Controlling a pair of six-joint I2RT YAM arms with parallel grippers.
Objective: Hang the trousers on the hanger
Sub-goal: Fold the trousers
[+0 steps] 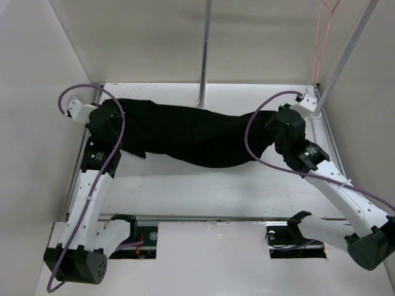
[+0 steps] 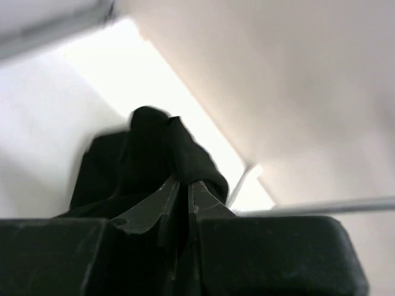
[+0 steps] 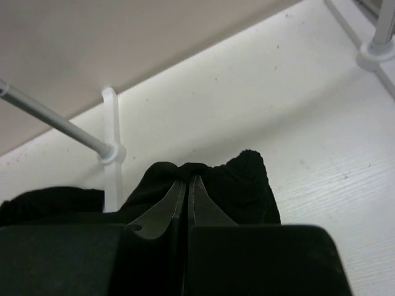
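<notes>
The black trousers (image 1: 185, 134) hang stretched in a sagging band between my two grippers, above the white table. My left gripper (image 1: 103, 117) is shut on the trousers' left end, with cloth bunched over its fingertips in the left wrist view (image 2: 154, 148). My right gripper (image 1: 279, 120) is shut on the right end, and the cloth folds over its tips in the right wrist view (image 3: 241, 182). The thin pink-orange hanger (image 1: 321, 37) hangs at the top right, by the slanted white pole; only part of its outline shows.
A white upright pole (image 1: 203, 55) stands at the back centre, just behind the trousers. A slanted white pole (image 1: 345, 52) rises at the right from a base on the table's corner. Purple cables (image 1: 117, 132) loop over both arms. Walls close in left and right.
</notes>
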